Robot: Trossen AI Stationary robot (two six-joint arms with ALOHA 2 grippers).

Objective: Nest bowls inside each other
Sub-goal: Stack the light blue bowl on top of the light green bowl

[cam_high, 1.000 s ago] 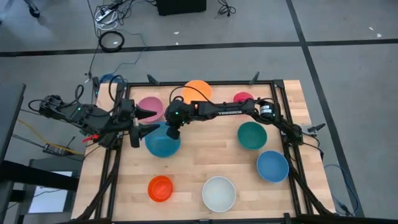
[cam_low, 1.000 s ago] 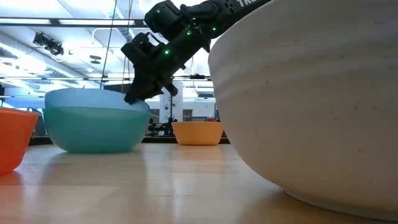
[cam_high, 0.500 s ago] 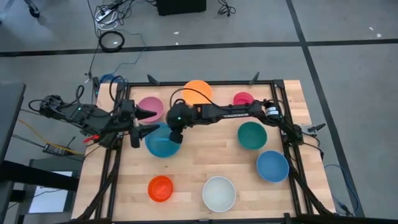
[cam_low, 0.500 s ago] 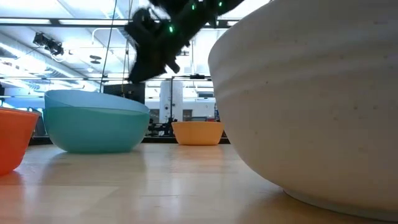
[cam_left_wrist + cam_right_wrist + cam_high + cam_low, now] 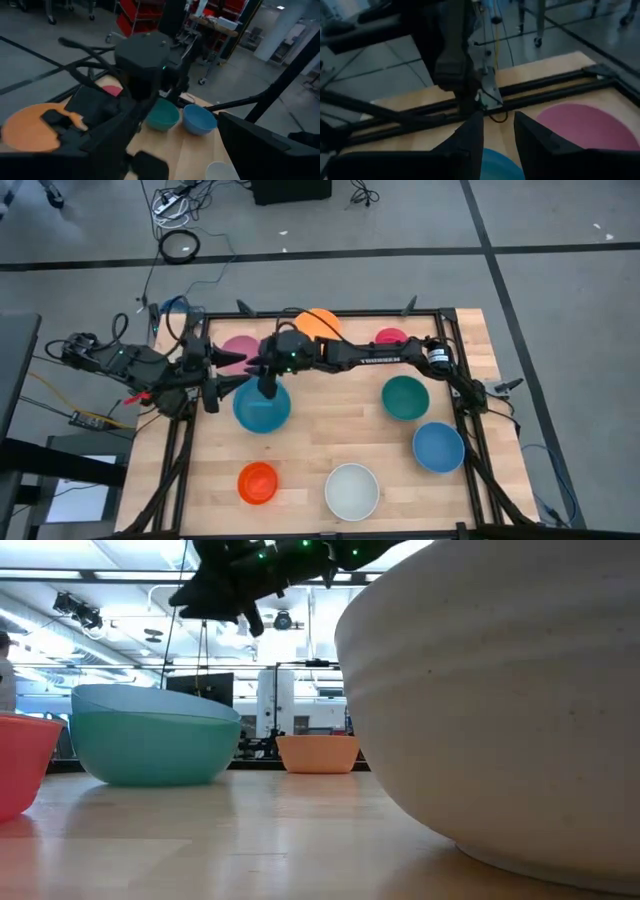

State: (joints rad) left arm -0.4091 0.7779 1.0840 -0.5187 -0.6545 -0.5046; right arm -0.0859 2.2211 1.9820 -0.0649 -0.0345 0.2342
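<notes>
A light blue bowl sits nested in a teal bowl (image 5: 262, 406) (image 5: 150, 740) on the table's left half. My right gripper (image 5: 266, 384) (image 5: 190, 598) (image 5: 497, 131) hovers above that stack's far rim, pointing toward the table's left, open by a narrow gap and holding nothing. My left gripper (image 5: 232, 371) waits open at the left edge, beside the pink bowl (image 5: 240, 350). Standing singly are the orange bowl (image 5: 318, 322), magenta bowl (image 5: 391, 337), green bowl (image 5: 405, 397), blue bowl (image 5: 438, 447), white bowl (image 5: 352, 491) and red-orange bowl (image 5: 258, 483).
A black frame rail (image 5: 340, 313) runs along the table's far edge and down both sides. Bare wood lies in the table's middle (image 5: 330, 430). In the low view the white bowl (image 5: 500, 700) fills the right half and hides what stands behind it.
My right gripper has risen from the nested bowls' rim to well above them and has tipped from slanting down to nearly level. The nested bowls have stayed in place.
</notes>
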